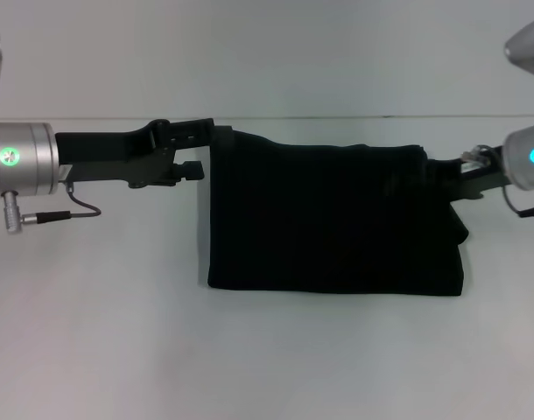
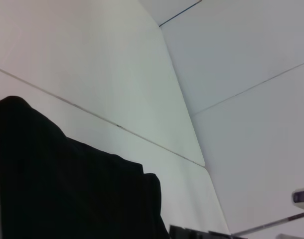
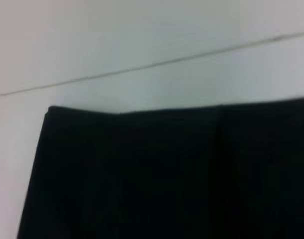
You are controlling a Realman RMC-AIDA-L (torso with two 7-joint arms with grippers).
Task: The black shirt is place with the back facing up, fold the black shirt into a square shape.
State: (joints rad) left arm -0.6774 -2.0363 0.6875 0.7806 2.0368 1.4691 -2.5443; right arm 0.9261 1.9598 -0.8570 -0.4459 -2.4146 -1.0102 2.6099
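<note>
Showing: a head view of a plain black soft-fabric shirt (image 1: 333,219) lying between both arms, on a flat white table (image 1: 267,359).
Shirt position: it sat in the middle of the head view, lying as a wide, roughly rectangular panel; its lower edge lay on the table surface.
Shirt shape: the top edge ran nearly level, a little higher at the robot's left corner; the right side bunched slightly into a fold near the lower corner. No lettering was visible on the side facing the camera.
Left gripper (image 1: 206,140): black, reaching in from the left at the shirt's upper left corner, its fingers open.
Right gripper (image 1: 442,171): reaching in from the right at the shirt's upper right corner, touching the cloth; the fabric hid the fingers, so whether they were clamped could not be told.
Left wrist view: the dark cloth (image 2: 67,189) filled the lower part, against pale wall panels (image 2: 231,74).
Right wrist view: the shirt's straight top edge (image 3: 172,174) crossed the frame, with white surface behind.
</note>
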